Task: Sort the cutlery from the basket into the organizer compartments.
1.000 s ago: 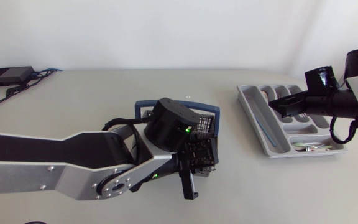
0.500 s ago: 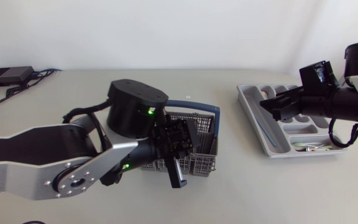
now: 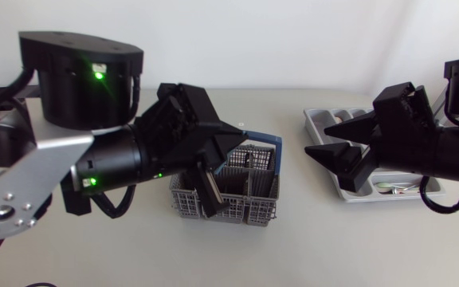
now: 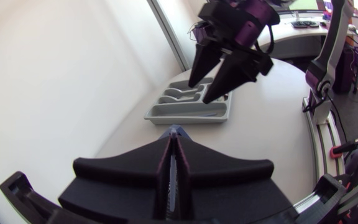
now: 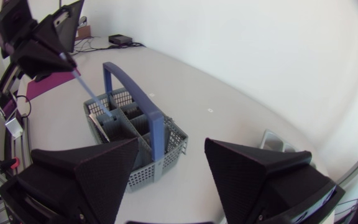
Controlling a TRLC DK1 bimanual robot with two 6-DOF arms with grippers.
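Two fingers of the left gripper point(image 4: 173, 146) pinch a thin blue piece of cutlery point(image 5: 89, 90) — its low end hangs at the grey basket point(image 3: 249, 210). The right gripper point(image 5: 171, 146) gapes wide and holds nothing. Best to lift straight up until clear, then carry it right to the organizer point(image 3: 314, 121) — slowly, so it won't slip.
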